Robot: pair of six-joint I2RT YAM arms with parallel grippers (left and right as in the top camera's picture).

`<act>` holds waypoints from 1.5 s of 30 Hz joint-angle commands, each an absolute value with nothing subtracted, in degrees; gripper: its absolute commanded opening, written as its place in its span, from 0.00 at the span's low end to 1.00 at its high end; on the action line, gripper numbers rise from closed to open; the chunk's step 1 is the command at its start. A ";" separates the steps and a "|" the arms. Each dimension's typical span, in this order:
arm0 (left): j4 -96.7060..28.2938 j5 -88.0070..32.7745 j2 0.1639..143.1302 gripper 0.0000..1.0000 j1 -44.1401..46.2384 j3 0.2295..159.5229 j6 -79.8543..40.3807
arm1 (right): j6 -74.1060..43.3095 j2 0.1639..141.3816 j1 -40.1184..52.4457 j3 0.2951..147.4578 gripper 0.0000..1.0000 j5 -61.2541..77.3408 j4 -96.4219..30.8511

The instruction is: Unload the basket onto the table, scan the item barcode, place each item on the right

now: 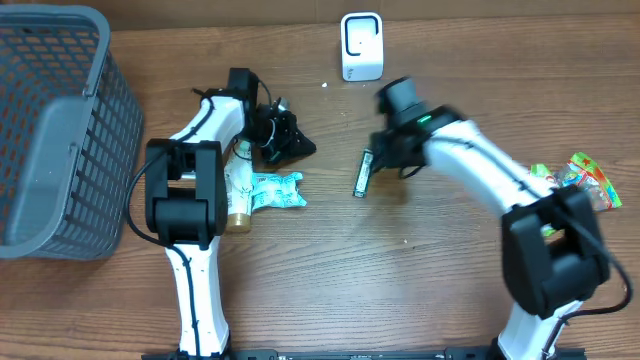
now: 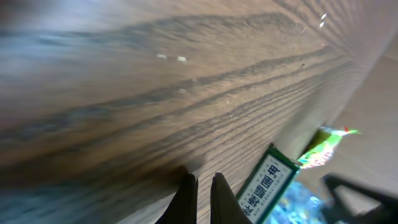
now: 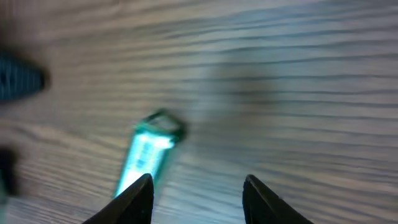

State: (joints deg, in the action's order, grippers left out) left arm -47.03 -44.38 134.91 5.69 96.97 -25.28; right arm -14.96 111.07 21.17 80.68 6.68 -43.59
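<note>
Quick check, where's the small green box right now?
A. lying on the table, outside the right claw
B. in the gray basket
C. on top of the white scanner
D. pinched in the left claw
A: the small green box lies on the table, and in the wrist view the right claw stands open with only bare wood between its fingers and the box off to one side.

The wooden table (image 1: 400, 290) bears a grey basket (image 1: 115, 150), white scanner (image 1: 361, 46), slim green box (image 1: 364, 174), blue packet (image 1: 275, 190) and snack packets (image 1: 585, 180).
</note>
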 commanded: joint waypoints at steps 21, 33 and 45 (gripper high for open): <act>-46.44 -30.92 137.47 0.04 16.29 99.29 -25.78 | -28.56 114.26 18.04 72.27 0.29 20.64 -36.42; -46.09 -30.87 137.47 0.04 18.76 99.29 -26.13 | -30.50 115.07 18.06 72.27 0.29 20.69 -35.11; -53.98 -28.67 133.19 0.04 20.97 105.58 -14.46 | -30.44 115.11 18.50 72.27 0.30 20.12 -34.44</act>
State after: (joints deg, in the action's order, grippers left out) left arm -53.43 -31.14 134.91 19.42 103.70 -20.73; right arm -30.04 114.19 18.09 72.55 20.49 -35.00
